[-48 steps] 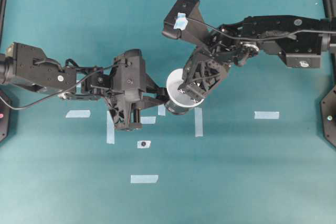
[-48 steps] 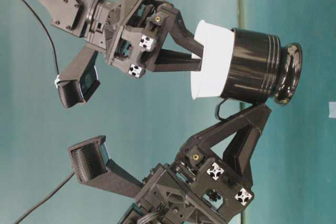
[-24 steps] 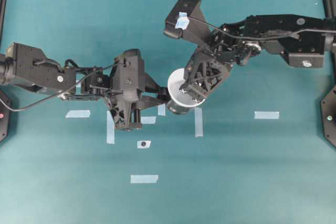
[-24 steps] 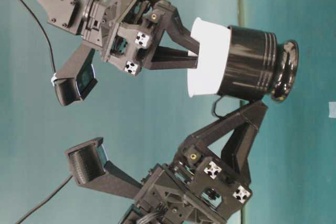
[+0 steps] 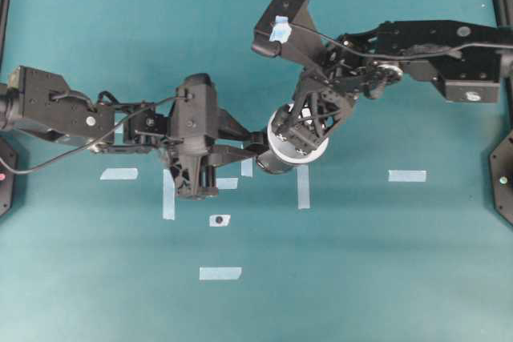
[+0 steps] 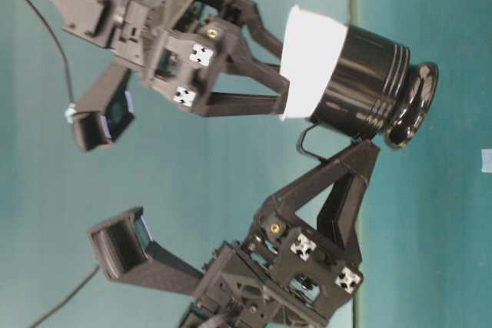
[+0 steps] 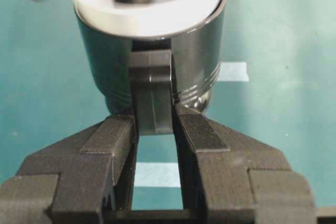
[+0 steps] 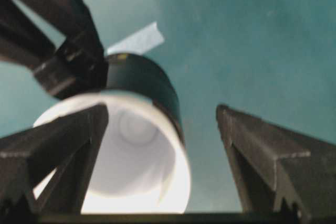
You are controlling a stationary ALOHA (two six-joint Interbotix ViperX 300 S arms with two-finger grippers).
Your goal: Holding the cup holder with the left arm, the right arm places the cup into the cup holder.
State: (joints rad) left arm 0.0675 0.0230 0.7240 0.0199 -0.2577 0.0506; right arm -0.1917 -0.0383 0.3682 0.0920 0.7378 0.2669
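Observation:
The black cup holder [image 6: 369, 101] hangs by its small handle [image 7: 151, 93], on which my left gripper [image 7: 156, 121] is shut. The white cup [image 6: 311, 63] sits inside the holder, its rim sticking out past the black lip. In the overhead view the cup [image 5: 298, 155] and the holder [image 5: 271, 163] lie under the taped right arm. My right gripper [image 8: 161, 111] stands open at the cup's mouth. One of its fingers [image 8: 63, 140] reaches inside the cup [image 8: 136, 150]; the other stands apart beside the holder [image 8: 147, 80]. The left gripper [image 5: 255, 143] comes in from the left.
Pale tape strips mark the teal table [image 5: 361, 262]: one at the right [image 5: 407, 175], one just under the holder [image 5: 303, 186], one nearer the front [image 5: 220, 273]. A small black dot sits on a tape scrap [image 5: 219, 220]. Dark frames line both side edges.
The right gripper's jaws went from shut on the cup's wall to wide open. The cup now sits in the holder, which has tilted slightly. The left grip is unchanged.

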